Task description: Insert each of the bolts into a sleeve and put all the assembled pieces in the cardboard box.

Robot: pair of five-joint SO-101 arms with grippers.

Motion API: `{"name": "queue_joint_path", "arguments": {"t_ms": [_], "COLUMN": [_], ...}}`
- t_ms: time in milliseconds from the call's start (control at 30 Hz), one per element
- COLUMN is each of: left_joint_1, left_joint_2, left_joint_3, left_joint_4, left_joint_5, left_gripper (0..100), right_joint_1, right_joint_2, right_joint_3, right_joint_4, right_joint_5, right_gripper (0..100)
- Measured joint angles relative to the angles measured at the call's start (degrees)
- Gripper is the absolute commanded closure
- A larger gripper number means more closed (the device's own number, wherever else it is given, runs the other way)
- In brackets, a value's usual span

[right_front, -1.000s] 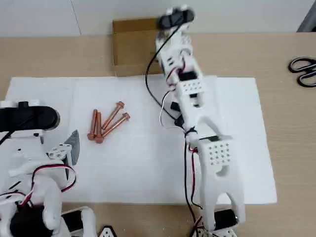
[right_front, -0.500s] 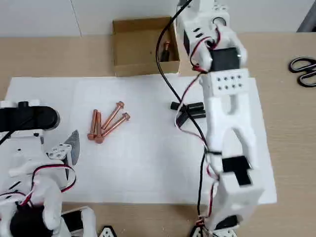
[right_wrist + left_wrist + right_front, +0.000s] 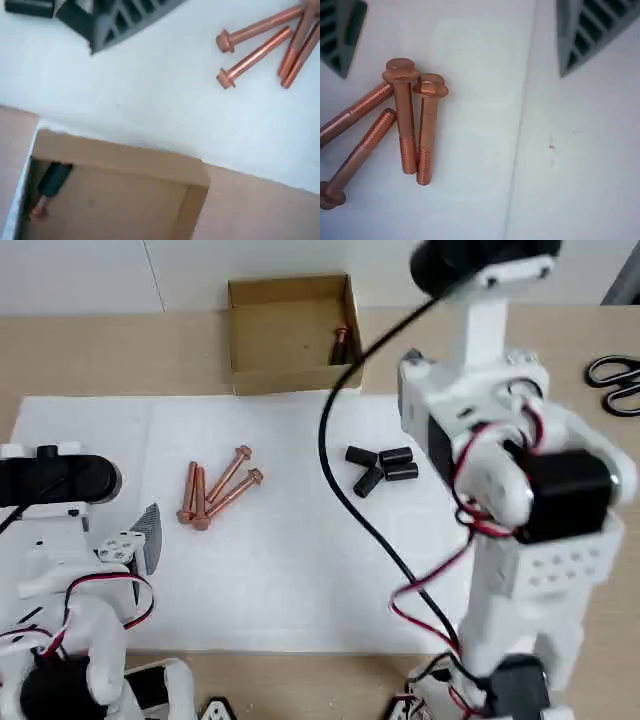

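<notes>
The desk [image 3: 120,350] is carrying a white sheet [image 3: 300,570], with the cardboard box [image 3: 285,335] at its back edge holding one assembled piece [image 3: 340,345]. Four bolts [image 3: 215,485] and four sleeves [image 3: 380,468] are lying loose mid-sheet, so most of the work is remaining. The left gripper [image 3: 452,65] is hanging spread open over the bolts; of the right gripper [image 3: 100,40] I cannot tell. Scissors [image 3: 615,382] are lying at the right edge.

Three cameras; one cluster of copper-coloured hex-head metal bolts [image 3: 190,490] is common to all.
High view: fixed overhead, far off, looking down. Left wrist view: straight down, very close over the bolts. Right wrist view: farther back, tilted, taking in the bolts and the open brown cardboard box [image 3: 120,156] beyond them.
</notes>
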Motion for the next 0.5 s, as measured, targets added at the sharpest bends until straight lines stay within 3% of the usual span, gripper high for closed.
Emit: {"name": "queue_joint_path", "arguments": {"t_ms": [300, 500], "left_joint_1": [0.00, 0.00], "left_joint_2": [0.00, 0.00], "left_joint_3": [0.00, 0.00], "left_joint_4": [0.00, 0.00], "left_joint_5": [0.00, 0.00], "left_gripper": [74, 74], "right_joint_1": [-0.70, -0.53], "right_joint_2": [-15.21, -16.70], "right_joint_3": [30.51, 54.24], "right_joint_4": [-1.67, -17.76], "right_joint_5": [0.00, 0.00], "right_gripper": [86.3, 86.3]}}
